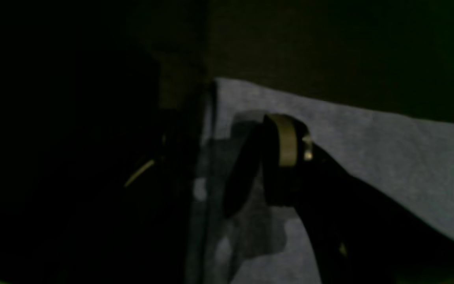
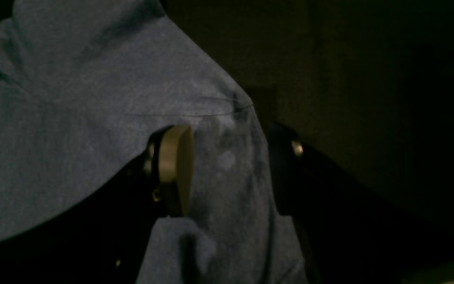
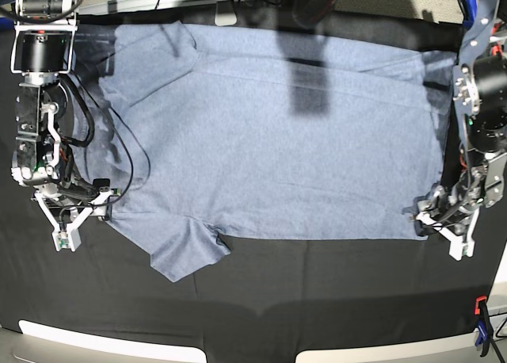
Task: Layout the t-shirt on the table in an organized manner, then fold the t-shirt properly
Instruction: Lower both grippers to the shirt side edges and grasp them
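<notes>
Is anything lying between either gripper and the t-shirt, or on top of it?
Nothing visible does. The right gripper and left gripper both sit at edges of the t-shirt, which lies flat on the table.

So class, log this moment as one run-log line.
blue-grey cotton t-shirt: spread flat | left tool: open at hem corner | right tool: open astride shoulder edge
</notes>
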You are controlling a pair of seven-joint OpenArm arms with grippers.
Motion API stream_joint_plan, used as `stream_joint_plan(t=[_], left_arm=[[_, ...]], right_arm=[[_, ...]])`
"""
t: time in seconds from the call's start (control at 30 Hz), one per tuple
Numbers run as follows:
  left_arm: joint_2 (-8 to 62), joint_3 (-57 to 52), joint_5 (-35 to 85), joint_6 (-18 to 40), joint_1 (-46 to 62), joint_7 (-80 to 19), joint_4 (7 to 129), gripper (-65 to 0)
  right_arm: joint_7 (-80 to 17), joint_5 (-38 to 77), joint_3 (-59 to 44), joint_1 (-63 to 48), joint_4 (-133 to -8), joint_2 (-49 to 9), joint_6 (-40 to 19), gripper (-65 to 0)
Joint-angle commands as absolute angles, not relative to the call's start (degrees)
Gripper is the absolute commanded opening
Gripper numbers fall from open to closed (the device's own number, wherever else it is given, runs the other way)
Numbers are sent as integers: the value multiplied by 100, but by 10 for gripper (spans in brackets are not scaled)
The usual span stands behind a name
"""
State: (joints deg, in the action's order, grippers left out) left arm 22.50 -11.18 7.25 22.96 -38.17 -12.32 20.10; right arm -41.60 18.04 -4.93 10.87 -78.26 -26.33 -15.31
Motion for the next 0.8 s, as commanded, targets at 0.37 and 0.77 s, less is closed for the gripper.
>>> stream_joint_plan(t=[0.37,0.77], left_arm=[[2069,-1109,753,2392,-3872,-1629,2093,-530],[2095,-1109,749,2397,-3872,-1579,2093,-650]], right_arm=[[-3555,1822,-530,1253,-7922,-2716,-1566,-348],[-3505,2018,-469,2528,-6447,-2705,-1914,-204]])
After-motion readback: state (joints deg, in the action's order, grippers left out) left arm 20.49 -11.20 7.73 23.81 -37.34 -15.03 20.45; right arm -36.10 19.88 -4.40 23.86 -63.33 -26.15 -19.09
